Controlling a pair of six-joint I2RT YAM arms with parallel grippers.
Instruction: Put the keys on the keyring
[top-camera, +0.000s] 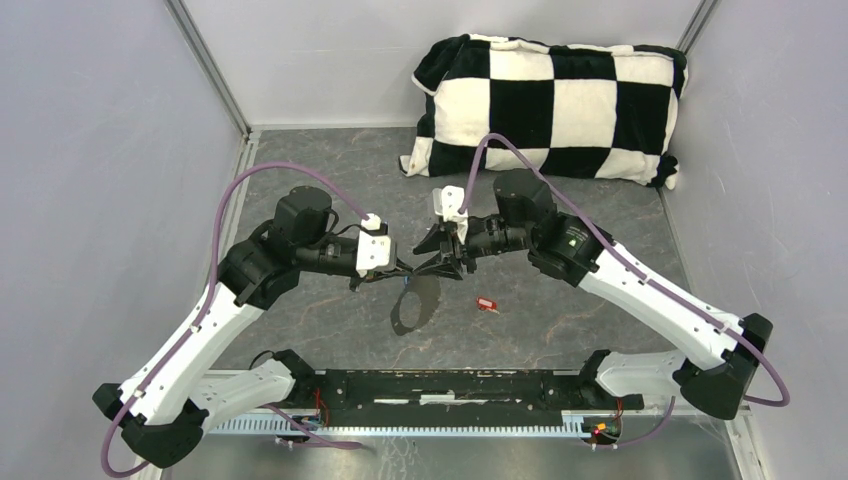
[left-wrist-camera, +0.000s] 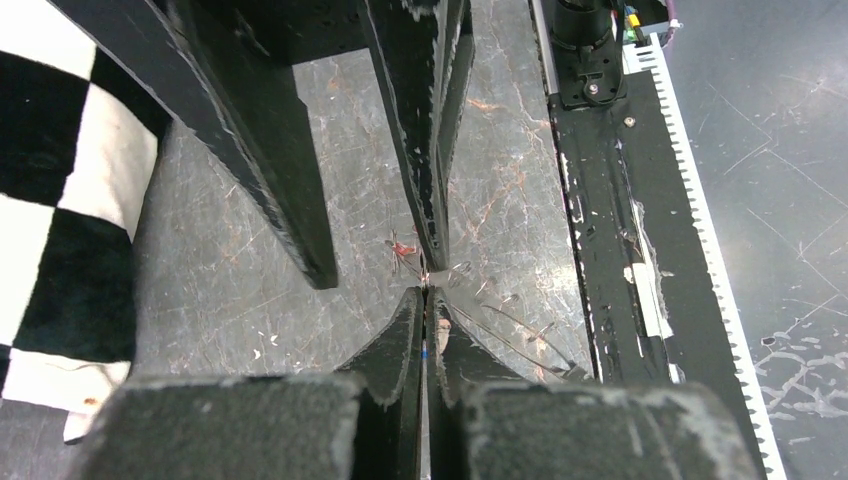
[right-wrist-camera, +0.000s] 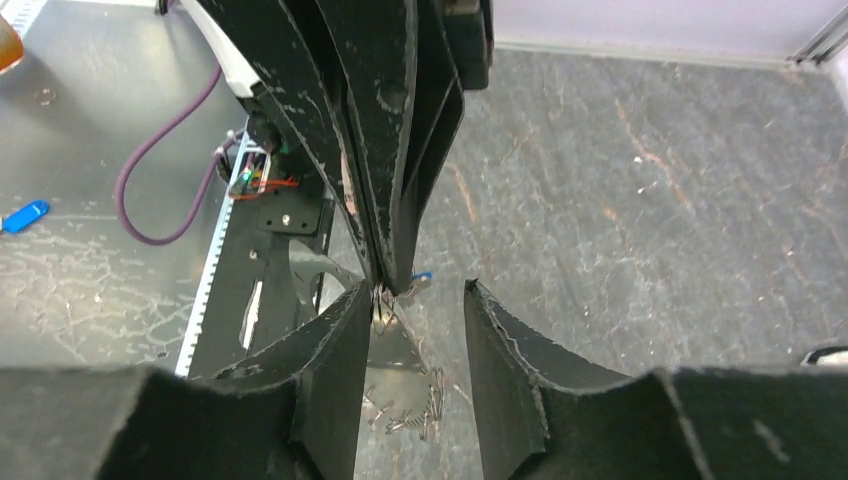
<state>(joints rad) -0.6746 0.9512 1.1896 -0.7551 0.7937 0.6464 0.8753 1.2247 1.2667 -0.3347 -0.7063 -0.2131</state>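
pinches keyring in left gripper (top-camera: 400, 272), tip to tip with spread right gripper (top-camera: 440, 262); leaves red key (top-camera: 487, 304) below, nearer right arm.

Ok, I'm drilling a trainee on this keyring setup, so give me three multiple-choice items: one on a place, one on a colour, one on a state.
1. Where is the red key? A on the table; B pinched between fingers; C out of view.
2. Colour of the key nearer the left arm? A red; B blue; C green.
3. The right gripper jaws? A shut; B open; C out of view.
Key: 1A, it lies loose to the right of both grippers. 2B, the blue key lies on the table beneath the shut tips. 3B, there is a clear gap between its fingers.
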